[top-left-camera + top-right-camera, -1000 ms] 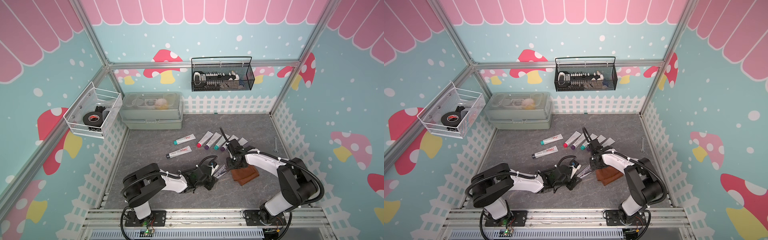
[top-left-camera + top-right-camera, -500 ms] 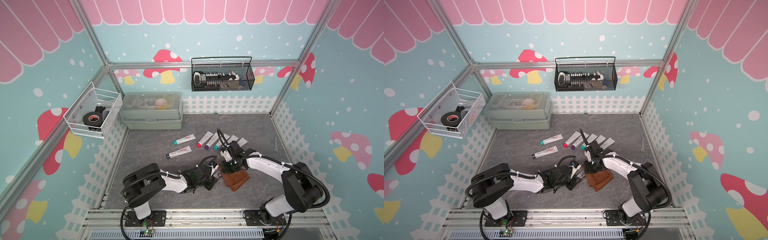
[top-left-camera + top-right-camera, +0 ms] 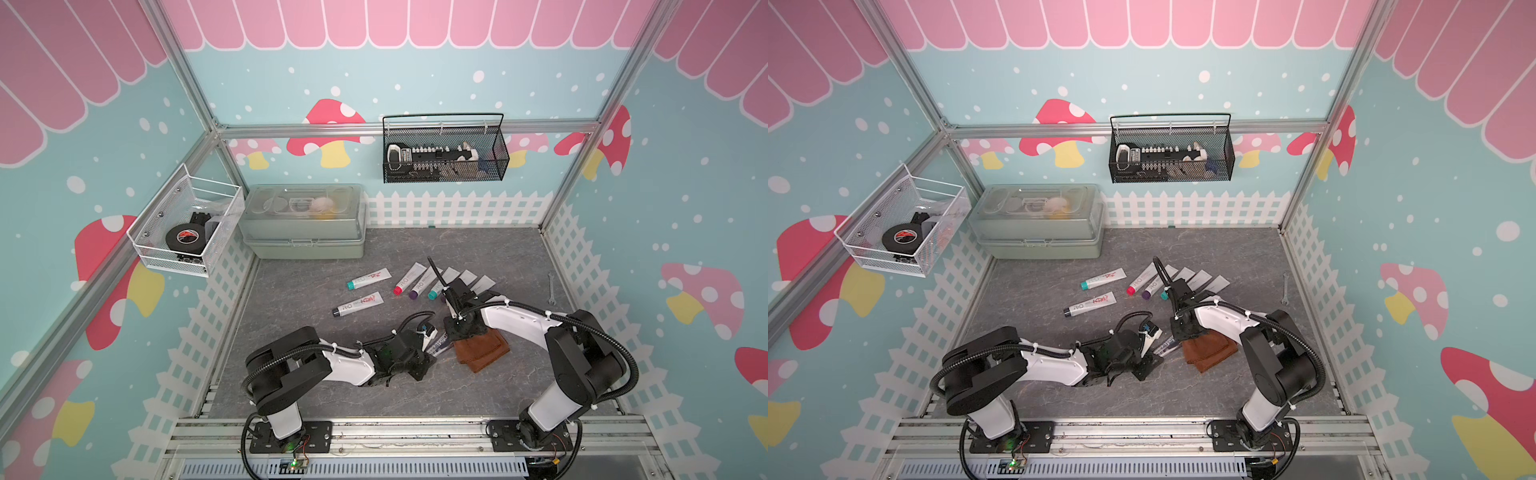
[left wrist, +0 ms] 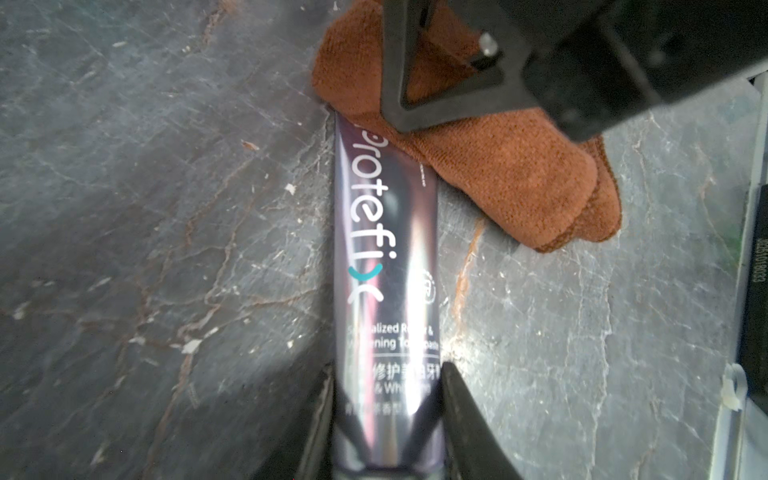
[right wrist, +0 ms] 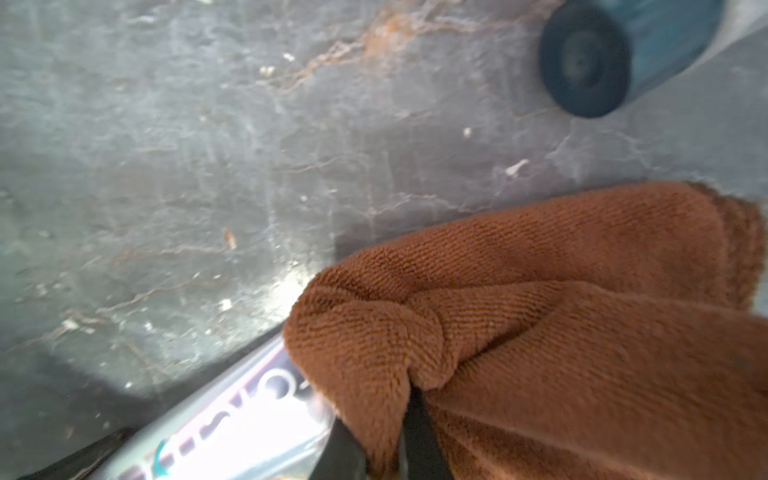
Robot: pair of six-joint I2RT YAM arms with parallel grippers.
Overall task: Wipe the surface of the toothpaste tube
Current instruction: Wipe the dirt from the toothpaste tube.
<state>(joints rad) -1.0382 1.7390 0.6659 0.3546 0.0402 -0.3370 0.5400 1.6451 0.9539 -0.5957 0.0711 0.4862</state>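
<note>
- The toothpaste tube (image 4: 386, 249), silvery with white lettering, lies flat on the grey marbled table (image 3: 291, 332), near its front edge and between the two arms.
- The left tool (image 4: 386, 372) grips the tube at one end, a finger pressed against each long side.
- A rust-brown cloth (image 4: 511, 178) lies over the tube's other end, covering the start of the lettering; the rest of the cloth spreads on the table beside the tube.
- The right tool (image 5: 384, 442) is closed on a bunched fold of the cloth and holds it down on the tube.
- Farther back, a row of tubes (image 3: 419, 282) lies fanned out, with two more tubes (image 3: 363, 291) just to the side.
- A small wrench (image 3: 551, 286) rests near the fence wall.
- A grey-green lidded box (image 3: 303, 232) stands at the back corner.
- A black mesh basket (image 3: 444, 166) and a white wire basket (image 3: 174, 249) with a tape roll (image 3: 185, 237) in it hang on the walls.
</note>
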